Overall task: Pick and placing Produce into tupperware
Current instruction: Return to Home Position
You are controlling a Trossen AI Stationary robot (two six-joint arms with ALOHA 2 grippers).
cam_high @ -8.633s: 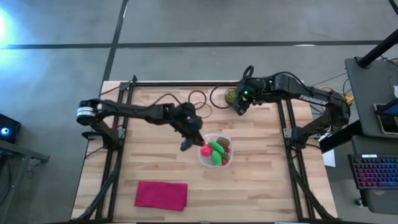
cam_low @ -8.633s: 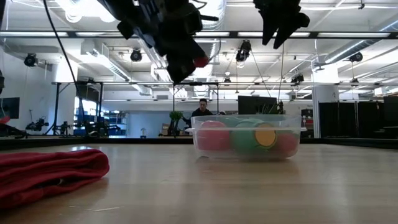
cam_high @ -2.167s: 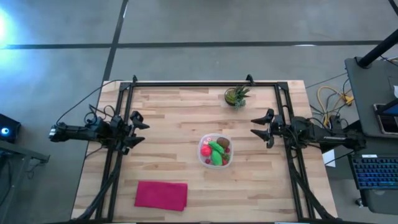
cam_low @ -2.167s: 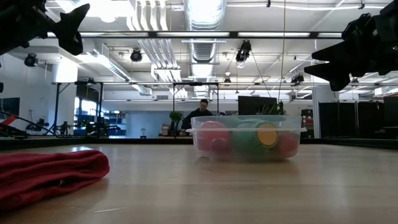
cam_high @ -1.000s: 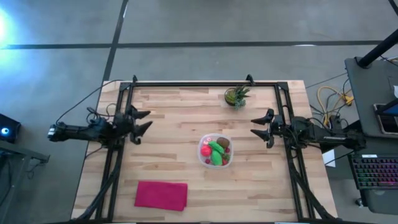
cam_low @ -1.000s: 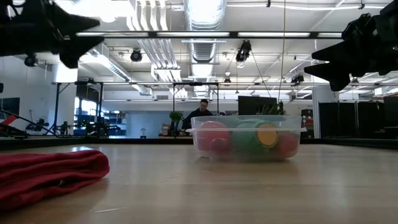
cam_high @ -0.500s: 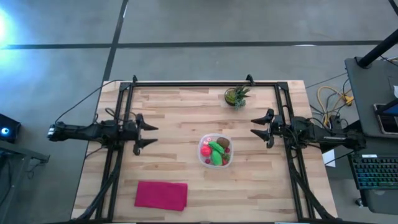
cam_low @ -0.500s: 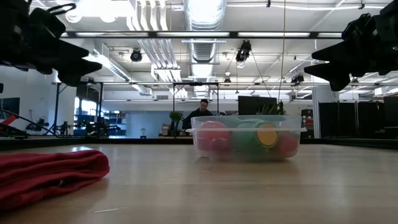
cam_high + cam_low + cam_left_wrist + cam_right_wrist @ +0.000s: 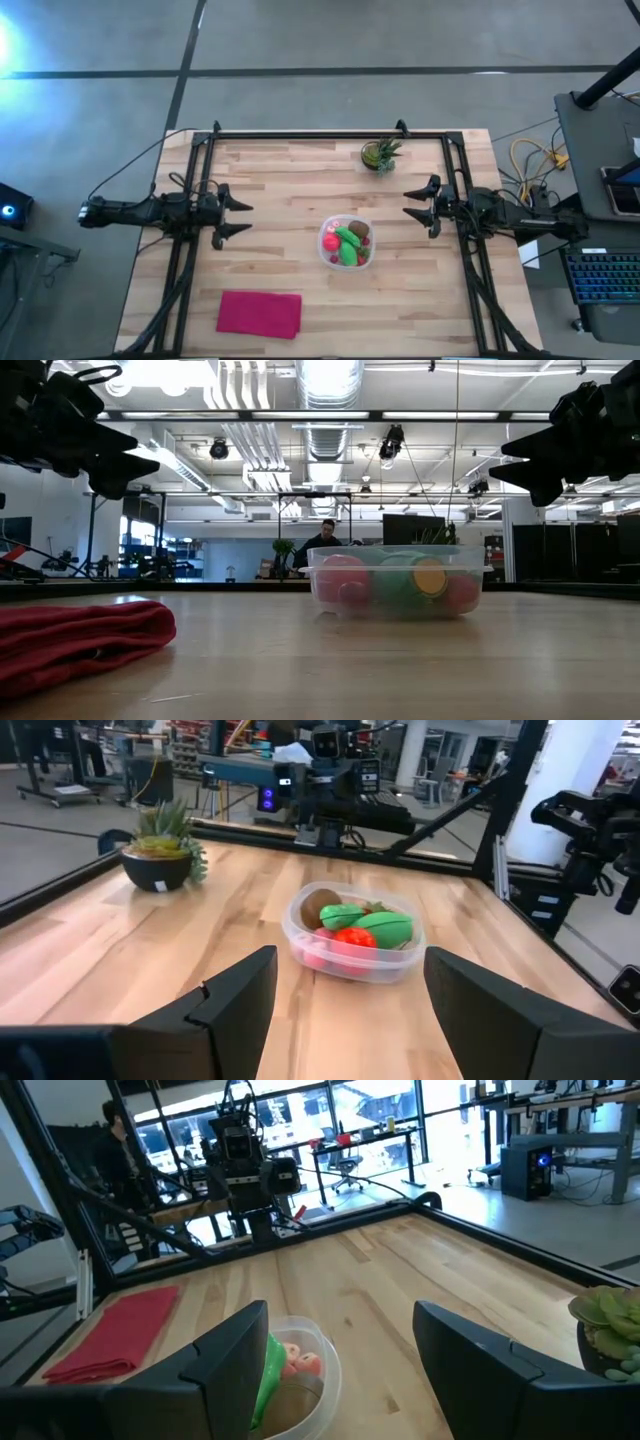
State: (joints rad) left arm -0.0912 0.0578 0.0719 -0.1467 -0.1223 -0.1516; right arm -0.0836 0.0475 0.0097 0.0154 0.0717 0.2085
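Note:
The tupperware (image 9: pixel 323 248) stands on the wooden table, a little right of its middle. Inside lies the produce: green pieces (image 9: pixel 350 246), red ones (image 9: pixel 330 241) and a brown one (image 9: pixel 361 231). The left wrist view shows the tupperware's wall (image 9: pixel 350 966) with a green piece (image 9: pixel 385 927) and a red piece (image 9: pixel 351 938) on top. My left gripper (image 9: pixel 240 218) hovers open at the table's left edge, pointing toward the tupperware. My right gripper (image 9: pixel 408 203) hovers open at the right edge, facing it too. Both are well clear of the tupperware and hold nothing.
A small potted plant (image 9: pixel 380 153) stands at the far edge, right of centre. A folded magenta cloth (image 9: pixel 260 312) lies near the front left. Black frame rails (image 9: pixel 300 135) run along the far, left and right edges. A person (image 9: pixel 325 538) sits in the room behind.
My left gripper has pulled back toward the table's left edge and tilted up, settling level and pointing across the table; its fingers are now open. The tupperware has not moved, but a small red piece has been added to it.

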